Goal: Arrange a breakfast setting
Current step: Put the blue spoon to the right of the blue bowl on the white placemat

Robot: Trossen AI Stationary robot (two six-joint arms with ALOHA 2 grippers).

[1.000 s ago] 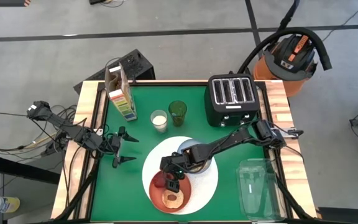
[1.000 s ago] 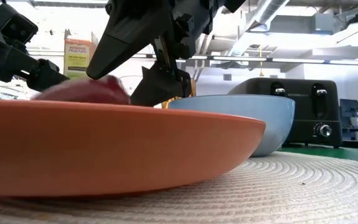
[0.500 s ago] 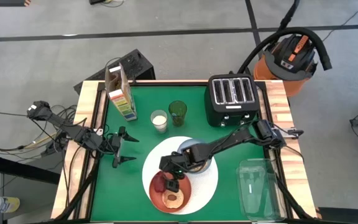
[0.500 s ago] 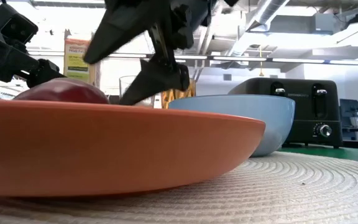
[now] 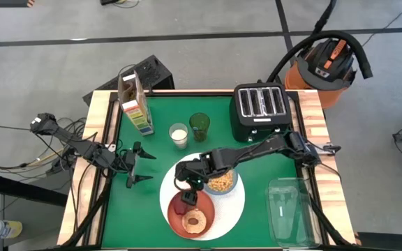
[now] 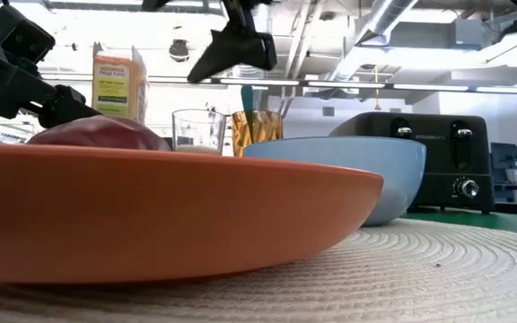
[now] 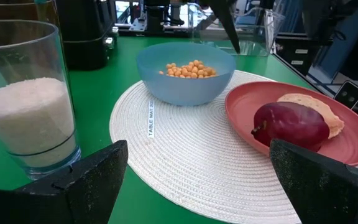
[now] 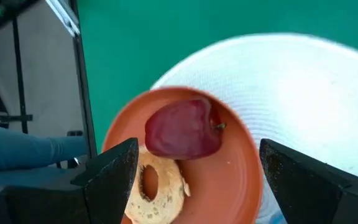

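- Breakfast setting things lie at the table's front middle: a large round white woven table mat carries the orange-red plate (image 5: 204, 210) at its front-left and the light-blue bowl (image 5: 222, 183) behind it
- Green table (image 5: 152, 209) with wooden side rails stands on a grey floor crossed by dark lines
- Left hand (image 5: 137, 166) waits over the table's left edge, fingers spread wide and empty
- Cereal box (image 5: 134, 104), a glass of white grains (image 5: 179, 135) and a green cup (image 5: 199, 126) stand along the back left
- Red apple (image 5: 185, 203) and a bagel (image 5: 193, 221) rest on the orange-red plate; cereal balls fill the bowl
- Right hand (image 5: 187, 183) hovers above the apple, fingers wide apart, holding nothing
- Black toaster (image 5: 260, 110) sits at the back right, a clear container (image 5: 288, 209) at the front right, an orange shop vacuum (image 5: 324, 63) on the floor beyond
- Low view crops the right hand's fingers at the top; pipes run along the ceiling behind
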